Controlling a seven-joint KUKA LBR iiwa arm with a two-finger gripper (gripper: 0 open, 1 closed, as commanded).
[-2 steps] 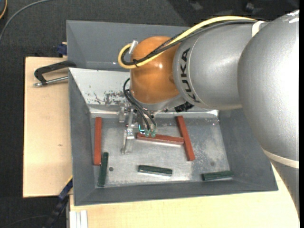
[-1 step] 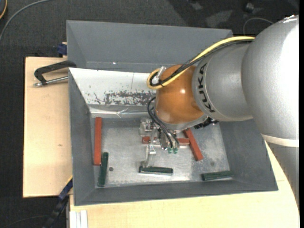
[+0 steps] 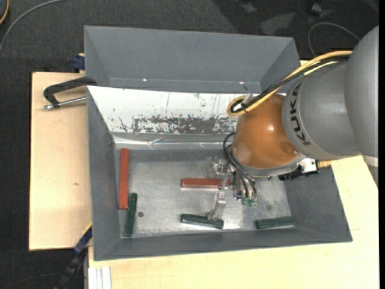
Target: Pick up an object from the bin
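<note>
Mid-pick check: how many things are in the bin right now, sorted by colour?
Red-orange sticks: 2, one at the left, one in the middle
Dark green sticks: 3, front left, front middle, front right
Total: 5 in view; the arm covers part of the bin.

Grey bin [image 3: 157, 198]: long orange stick [image 3: 123, 178] along its left wall, short green stick [image 3: 130, 214] in the near-left corner, red stick [image 3: 201, 183] mid-floor, middle green stick [image 3: 201, 221] and right green stick [image 3: 274, 224] by the near edge
</note>
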